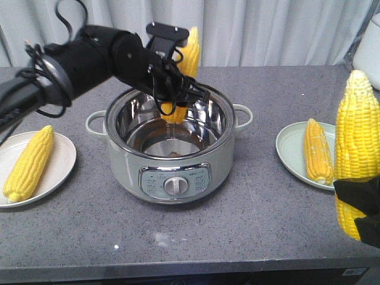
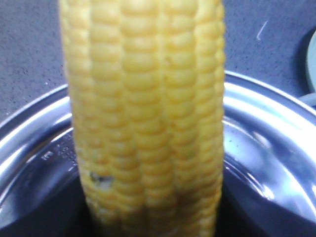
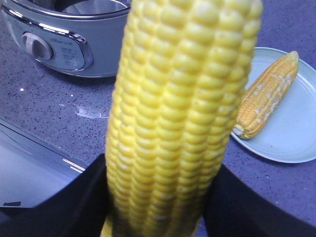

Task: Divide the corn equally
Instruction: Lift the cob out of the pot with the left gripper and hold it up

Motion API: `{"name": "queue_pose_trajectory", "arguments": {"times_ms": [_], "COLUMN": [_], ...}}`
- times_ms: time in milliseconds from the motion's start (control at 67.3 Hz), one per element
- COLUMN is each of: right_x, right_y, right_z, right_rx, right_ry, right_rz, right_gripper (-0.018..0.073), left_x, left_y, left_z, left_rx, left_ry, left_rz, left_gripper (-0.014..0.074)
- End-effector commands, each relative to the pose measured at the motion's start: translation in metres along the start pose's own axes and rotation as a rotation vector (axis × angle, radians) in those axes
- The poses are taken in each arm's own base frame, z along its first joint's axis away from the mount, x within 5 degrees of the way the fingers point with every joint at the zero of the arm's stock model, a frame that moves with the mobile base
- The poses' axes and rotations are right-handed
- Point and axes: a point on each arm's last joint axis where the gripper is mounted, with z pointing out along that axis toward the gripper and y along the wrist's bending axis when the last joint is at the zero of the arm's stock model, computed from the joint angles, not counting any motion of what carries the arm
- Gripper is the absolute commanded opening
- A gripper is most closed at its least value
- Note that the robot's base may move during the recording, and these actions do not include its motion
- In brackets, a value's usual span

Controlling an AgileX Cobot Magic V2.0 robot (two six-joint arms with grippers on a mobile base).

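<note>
My left gripper is shut on a yellow corn cob, held upright over the open pot, its lower end inside the rim. That cob fills the left wrist view and hides the fingers. My right gripper is shut on a second upright cob at the front right; black fingers flank the cob. A third cob lies on the left plate. Another cob lies on the pale green right plate.
The steel-lined cooker with side handles stands mid-counter, its dial facing front. The counter's front edge runs close below. A white appliance stands at the back right. A curtain hangs behind the counter.
</note>
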Motion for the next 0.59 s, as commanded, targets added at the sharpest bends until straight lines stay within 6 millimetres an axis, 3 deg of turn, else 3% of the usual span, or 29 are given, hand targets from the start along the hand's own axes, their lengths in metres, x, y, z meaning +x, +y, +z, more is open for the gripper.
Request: {"name": "queue_pose_trajectory", "arguments": {"times_ms": [0,253,401,580], "right_x": [-0.01,-0.01,-0.01,-0.01], "right_y": [-0.002,-0.002,-0.002,-0.002], "right_z": [-0.008,-0.008,-0.008,-0.008], "right_rx": [0.015,0.015,0.015,0.015], "right_ry": [-0.093,-0.093,-0.093,-0.093], "right_rz": [-0.012,-0.012,-0.012,-0.012], "right_gripper": [0.0183,0.0183,0.0183,0.0183], "left_x": [-0.03,-0.033,-0.015,0.018], "left_y": [-0.006,-0.009,-0.01,-0.009], "left_z": [-0.059,-0.115,-0.15,-0.18], "left_rx": [0.012,0.009,0.003,-0.005], "left_ry": [-0.184,-0.283,-0.381,-0.454], "left_rz": [0.004,0.045,0.048,0.046], "left_gripper": [0.0263,0.0263,0.0263,0.0263]}}
